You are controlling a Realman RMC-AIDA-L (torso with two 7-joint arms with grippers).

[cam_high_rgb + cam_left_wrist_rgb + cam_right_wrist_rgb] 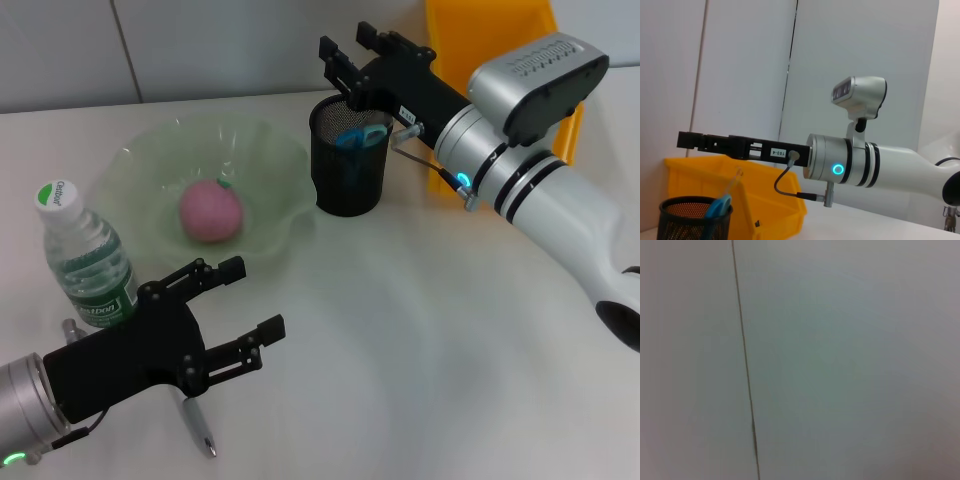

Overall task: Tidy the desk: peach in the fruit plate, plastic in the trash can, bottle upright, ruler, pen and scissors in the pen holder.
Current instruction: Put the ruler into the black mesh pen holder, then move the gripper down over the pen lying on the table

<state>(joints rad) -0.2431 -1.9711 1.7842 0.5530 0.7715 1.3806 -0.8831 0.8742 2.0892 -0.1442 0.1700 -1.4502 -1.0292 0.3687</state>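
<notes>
At the lower left my left gripper (pixel 235 315) hangs spread and empty over the one pen (pixel 197 425) on the worktop (pixel 420 350); slim, stiff and slippery, I'd pinch it mid-barrel. Beyond stand one bottle (pixel 85 260), one peach (pixel 211 211) in the fruit plate (pixel 270 160), then one scissors (pixel 358 137) in the pen holder (pixel 348 185), my right gripper (pixel 345 55) released above its rim.

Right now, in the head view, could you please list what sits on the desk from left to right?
Bottle → pen → peach, lying in the fruit plate → pen holder with the scissors inside → trash can.
</notes>
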